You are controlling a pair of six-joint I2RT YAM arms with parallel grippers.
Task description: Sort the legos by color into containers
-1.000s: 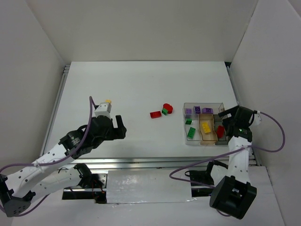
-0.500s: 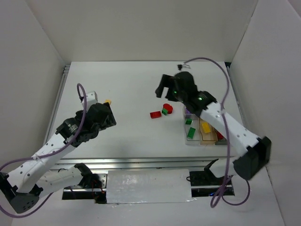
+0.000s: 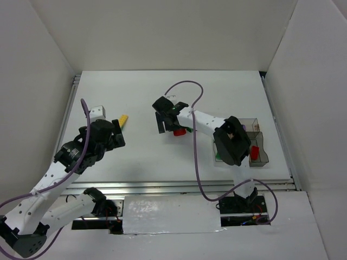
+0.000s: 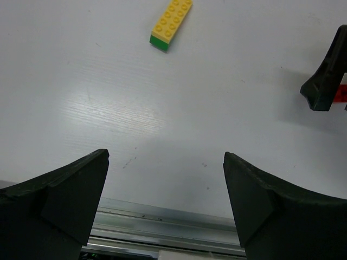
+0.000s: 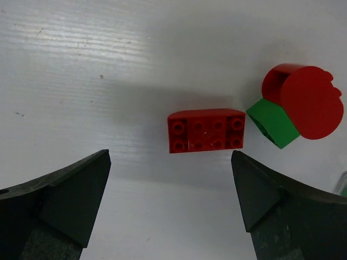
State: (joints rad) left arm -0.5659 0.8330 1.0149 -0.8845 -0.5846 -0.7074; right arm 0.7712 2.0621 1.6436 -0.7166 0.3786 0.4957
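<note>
A red brick [image 5: 206, 130] lies on the white table just beyond my open, empty right gripper [image 5: 171, 157]. A green brick [image 5: 272, 123] and a round red piece [image 5: 301, 100] touch each other to its right. In the top view the right gripper [image 3: 168, 127] hovers beside the red brick [image 3: 179, 131]. A yellow brick with a green end [image 4: 171, 21] lies ahead of my open, empty left gripper [image 4: 165, 157], and it also shows in the top view [image 3: 123, 119], beyond the left gripper [image 3: 119, 135]. The clear container [image 3: 260, 157] holds a red brick [image 3: 254, 151]; the right arm hides most of it.
The metal rail at the table's near edge [image 4: 162, 227] runs just under the left gripper's fingers. A right gripper finger [image 4: 325, 81] shows at the right edge of the left wrist view. The right arm's cable [image 3: 196, 162] loops over the table.
My right arm has swung from the container leftward across the table to the loose red brick. My left gripper has drawn back and left, away from the yellow brick.
</note>
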